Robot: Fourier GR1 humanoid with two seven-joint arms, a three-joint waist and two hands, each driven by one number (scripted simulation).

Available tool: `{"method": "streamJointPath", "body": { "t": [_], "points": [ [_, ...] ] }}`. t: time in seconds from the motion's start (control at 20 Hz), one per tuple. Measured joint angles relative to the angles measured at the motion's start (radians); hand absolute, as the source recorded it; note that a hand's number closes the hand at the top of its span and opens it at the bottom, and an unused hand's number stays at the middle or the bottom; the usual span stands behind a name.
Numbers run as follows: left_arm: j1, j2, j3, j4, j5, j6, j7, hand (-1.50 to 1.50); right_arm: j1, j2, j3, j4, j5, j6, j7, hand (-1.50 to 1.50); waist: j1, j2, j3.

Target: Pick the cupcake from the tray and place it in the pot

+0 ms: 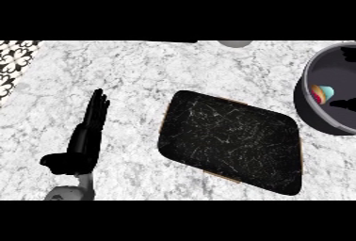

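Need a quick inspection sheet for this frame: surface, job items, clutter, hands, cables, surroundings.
Surface: white-grey marble counter.
Job's things: black speckled rectangular tray at centre, nothing seen on it; dark round pot with grey rim at the right edge, partly cut off; colourful cupcake inside the pot.
Clutter: pale round object at the top edge, cut off, cannot tell what.
Hands: left hand open, fingers straight, resting at the left of the tray, holding nothing; right hand partly in view, only its dark fingers over the pot.
Cables: nothing seen.
Surroundings: black-and-white patterned tile at the top-left corner.
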Motion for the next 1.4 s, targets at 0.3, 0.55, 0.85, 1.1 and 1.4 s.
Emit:
{"method": "streamJointPath", "body": {
  "t": [0.3,0.55,0.85,1.1,1.4],
  "points": [
    [-0.008,-0.006,-0.009,-0.001,-0.003,-0.004,-0.004,0.0,-0.011,-0.066,-0.106,0.05,-0.106,0.122,0.046,-1.5,0.006,0.006,0.0],
    [-0.001,-0.009,-0.012,0.005,-0.001,-0.01,-0.019,0.0,0.004,-0.106,-0.158,0.053,-0.158,0.149,0.064,-1.5,0.014,0.013,0.002],
    [-0.015,-0.008,-0.007,0.001,0.001,-0.011,-0.013,0.0,0.025,-0.149,-0.201,0.039,-0.201,0.178,0.074,-1.5,0.019,0.019,0.005],
    [-0.013,-0.016,-0.015,-0.003,0.0,-0.009,-0.011,0.0,0.051,-0.177,-0.217,0.025,-0.217,0.195,0.083,-1.5,0.022,0.02,0.007],
    [-0.011,-0.018,-0.018,-0.006,0.001,-0.011,-0.014,0.0,0.072,-0.208,-0.252,0.019,-0.252,0.195,0.098,-1.5,0.026,0.024,0.009]
  ]
}}
